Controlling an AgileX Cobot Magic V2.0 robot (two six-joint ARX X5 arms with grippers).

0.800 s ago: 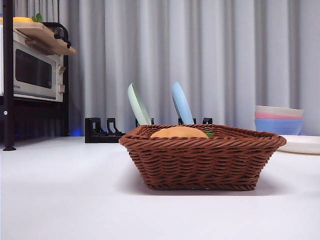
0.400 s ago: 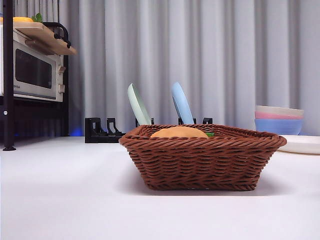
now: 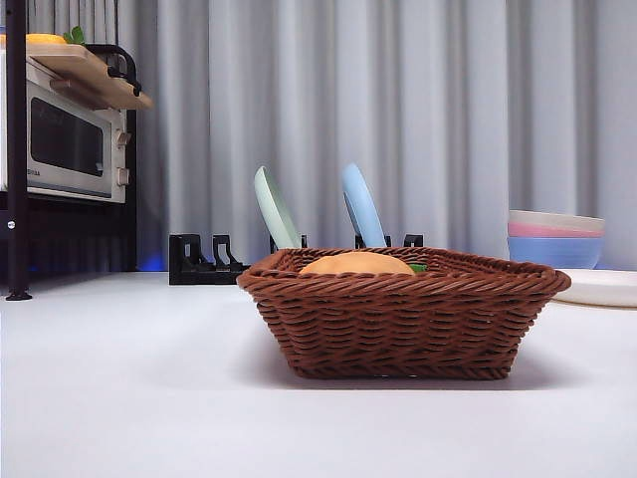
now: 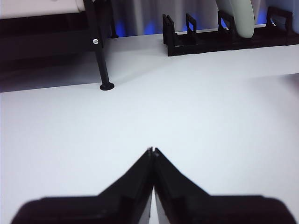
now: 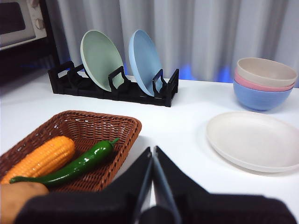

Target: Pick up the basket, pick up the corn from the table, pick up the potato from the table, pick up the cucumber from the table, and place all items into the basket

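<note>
The brown wicker basket [image 3: 403, 319] stands on the white table [image 3: 119, 378] in the middle of the front view. In the right wrist view the basket [image 5: 131, 127] holds the orange corn [image 5: 42, 158], the dark green cucumber [image 5: 79, 164] lying beside it, and the tan potato [image 5: 18, 198], which is partly cut off. In the front view only the potato's smooth top [image 3: 356, 264] and a green tip [image 3: 418, 267] rise over the rim. My right gripper [image 5: 153, 151] is shut and empty, held up in the air short of the basket. My left gripper [image 4: 153, 151] is shut and empty over bare table, away from the basket.
A black dish rack [image 3: 199, 261] with a green plate [image 3: 274, 209] and a blue plate [image 3: 360, 207] stands behind the basket. Stacked pastel bowls [image 3: 554, 239] and a white plate [image 3: 602, 287] are at the right. A microwave [image 3: 65, 144] sits on a black shelf at the left.
</note>
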